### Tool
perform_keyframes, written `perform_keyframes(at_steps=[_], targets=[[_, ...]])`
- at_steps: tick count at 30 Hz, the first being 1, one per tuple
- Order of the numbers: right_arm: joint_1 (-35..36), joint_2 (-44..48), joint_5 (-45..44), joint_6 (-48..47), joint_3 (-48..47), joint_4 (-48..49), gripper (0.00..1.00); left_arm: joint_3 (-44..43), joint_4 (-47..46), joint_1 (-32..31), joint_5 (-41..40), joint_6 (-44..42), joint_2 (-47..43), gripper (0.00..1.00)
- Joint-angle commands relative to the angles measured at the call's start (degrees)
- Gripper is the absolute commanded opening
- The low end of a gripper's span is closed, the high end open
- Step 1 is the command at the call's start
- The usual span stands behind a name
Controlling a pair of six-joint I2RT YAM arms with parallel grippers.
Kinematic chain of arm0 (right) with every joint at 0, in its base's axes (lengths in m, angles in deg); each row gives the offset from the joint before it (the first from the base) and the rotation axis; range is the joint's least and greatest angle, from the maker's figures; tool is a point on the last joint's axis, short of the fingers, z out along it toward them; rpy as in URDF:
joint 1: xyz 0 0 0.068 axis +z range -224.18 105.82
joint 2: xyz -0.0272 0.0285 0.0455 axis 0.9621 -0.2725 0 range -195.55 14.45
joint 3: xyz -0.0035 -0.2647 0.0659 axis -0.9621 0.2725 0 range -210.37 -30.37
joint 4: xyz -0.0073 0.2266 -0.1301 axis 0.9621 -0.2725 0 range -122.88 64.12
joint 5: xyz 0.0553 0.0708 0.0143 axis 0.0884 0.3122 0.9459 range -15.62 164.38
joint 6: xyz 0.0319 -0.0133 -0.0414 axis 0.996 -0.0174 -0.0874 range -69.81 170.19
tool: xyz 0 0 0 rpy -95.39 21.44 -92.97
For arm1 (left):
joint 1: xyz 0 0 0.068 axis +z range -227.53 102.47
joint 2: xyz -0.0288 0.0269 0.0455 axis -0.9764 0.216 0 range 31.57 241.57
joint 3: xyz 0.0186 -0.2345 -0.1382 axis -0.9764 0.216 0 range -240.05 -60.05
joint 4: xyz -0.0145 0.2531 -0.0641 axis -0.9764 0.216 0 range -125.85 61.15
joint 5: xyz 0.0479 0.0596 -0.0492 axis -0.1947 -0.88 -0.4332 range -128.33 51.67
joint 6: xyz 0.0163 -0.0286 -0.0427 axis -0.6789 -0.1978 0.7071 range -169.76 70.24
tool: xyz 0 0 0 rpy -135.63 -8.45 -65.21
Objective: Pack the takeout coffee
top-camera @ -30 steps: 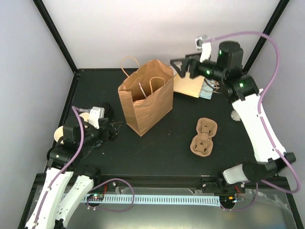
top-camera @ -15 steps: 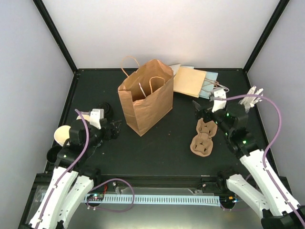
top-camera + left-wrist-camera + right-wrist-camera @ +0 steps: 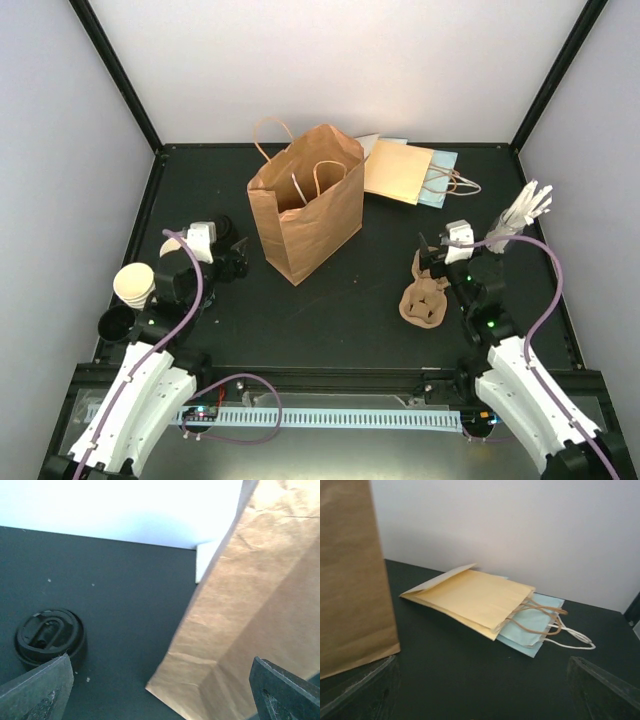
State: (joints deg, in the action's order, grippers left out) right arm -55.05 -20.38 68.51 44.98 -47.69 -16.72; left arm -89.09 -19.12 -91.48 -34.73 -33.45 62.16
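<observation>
Black tabletop (image 3: 350, 320) under white walls, with a brown bag (image 3: 305, 205) standing upright in the middle. Just left of it the left tool (image 3: 232, 262) hangs with fingers spread wide and empty, a black lid (image 3: 50, 635) close by. Over the pulp carrier (image 3: 422, 300) the right tool (image 3: 430, 262) is spread and empty too. A stack of coffee cups (image 3: 133, 285) stands at the left edge beside the left arm. Another cup (image 3: 170, 243), mostly hidden, shows its rim behind that arm.

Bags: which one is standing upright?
The brown paper bag, mid-table, stands open-topped with handles up. The yellow bag and the light blue bag under it lie flat near the back wall.
</observation>
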Motion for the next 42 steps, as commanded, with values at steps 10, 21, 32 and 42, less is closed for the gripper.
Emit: perform_keyframes(at_steps=[10, 21, 32, 42], targets=[[-13.07, -14.24, 3.62, 5.88, 2.17, 23.48, 0.92, 7.29, -27.1, 0.05, -14.2, -14.38, 9.1, 0.99], [-16.29, -26.46, 2.26, 6.72, 8.71, 45.06, 0.94, 7.6, -37.95, 8.06, -11.89, -14.24, 21.99, 0.99], [-16.36, -46.63, 2.35, 3.58, 7.4, 63.8, 0.93, 11.92, -53.42, 8.44, -10.81, -18.63, 32.83, 0.99], [-16.85, -45.07, 1.02, 4.86, 1.48, 49.42, 1.0, 10.9, -59.51, 8.8, -11.36, -22.62, 38.58, 0.99]])
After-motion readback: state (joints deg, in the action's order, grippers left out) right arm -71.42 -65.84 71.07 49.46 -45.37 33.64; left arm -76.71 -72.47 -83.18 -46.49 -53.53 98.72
